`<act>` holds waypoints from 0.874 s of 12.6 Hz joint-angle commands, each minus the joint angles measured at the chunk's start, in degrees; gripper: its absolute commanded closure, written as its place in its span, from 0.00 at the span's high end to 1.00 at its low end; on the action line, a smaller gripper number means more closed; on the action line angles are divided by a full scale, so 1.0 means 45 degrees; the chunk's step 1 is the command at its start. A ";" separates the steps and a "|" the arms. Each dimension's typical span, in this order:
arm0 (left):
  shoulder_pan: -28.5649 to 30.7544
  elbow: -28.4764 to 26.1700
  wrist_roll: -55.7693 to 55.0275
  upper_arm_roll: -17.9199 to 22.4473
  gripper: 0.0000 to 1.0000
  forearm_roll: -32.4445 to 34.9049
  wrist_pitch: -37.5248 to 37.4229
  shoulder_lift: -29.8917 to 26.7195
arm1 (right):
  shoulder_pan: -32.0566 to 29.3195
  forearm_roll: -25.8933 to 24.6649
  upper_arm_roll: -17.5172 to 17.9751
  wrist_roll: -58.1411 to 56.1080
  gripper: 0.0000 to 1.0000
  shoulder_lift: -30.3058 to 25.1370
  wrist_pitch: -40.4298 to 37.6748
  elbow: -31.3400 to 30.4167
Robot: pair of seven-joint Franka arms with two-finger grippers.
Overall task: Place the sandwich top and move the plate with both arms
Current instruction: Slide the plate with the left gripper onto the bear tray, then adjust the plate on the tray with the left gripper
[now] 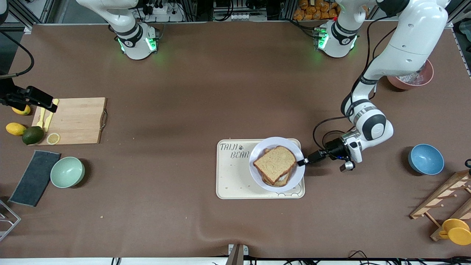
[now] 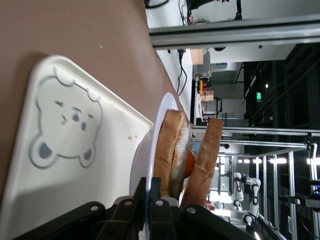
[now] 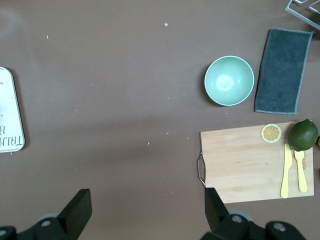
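The sandwich top (image 1: 275, 162), a brown bread slice, lies on the stacked sandwich on the pale plate (image 1: 274, 141). The plate is held up above the cream bear tray (image 1: 232, 176). My left gripper (image 1: 303, 161) is shut on the plate's rim at the side toward the left arm's end. In the left wrist view its fingers (image 2: 155, 187) pinch the rim (image 2: 162, 115), and the top slice (image 2: 207, 155) leans apart from the lower slice, with orange filling between them. My right gripper (image 1: 44, 103) hangs open and empty over the cutting board's end of the table; its open span (image 3: 147, 210) shows over bare table.
A wooden cutting board (image 1: 73, 119) with yellow cutlery, a lemon slice, an avocado and lemons, a mint bowl (image 1: 67, 172) and a dark cloth (image 1: 35, 177) lie toward the right arm's end. A blue bowl (image 1: 425, 159), a pink bowl (image 1: 412, 79) and a wooden rack (image 1: 445, 198) stand toward the left arm's end.
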 commanded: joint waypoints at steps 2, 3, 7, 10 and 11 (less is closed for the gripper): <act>-0.0021 0.1149 -0.0169 0.0108 0.00 0.0119 -0.0020 0.0933 | -0.0094 -0.0157 0.0075 0.0070 1.00 0.0147 -0.0219 0.0226; -0.0059 0.1267 -0.0169 0.0108 0.00 0.0099 -0.0020 0.1109 | -0.0094 -0.0157 0.0075 0.0051 1.00 0.0147 -0.0219 0.0245; -0.0196 0.1756 -0.0150 0.0108 0.00 0.0099 -0.0020 0.1793 | -0.0113 -0.0157 0.0075 0.0051 1.00 0.0147 -0.0277 0.0226; -0.0450 0.1795 -0.0150 0.0108 0.00 0.0021 0.0077 0.2125 | -0.0055 -0.0157 0.0075 0.0051 1.00 0.0147 -0.0277 0.0226; -0.0528 0.1853 -0.0150 0.0108 0.00 0.0021 0.0117 0.2165 | -0.0074 -0.0157 0.0075 0.0032 1.00 0.0147 -0.0277 0.0245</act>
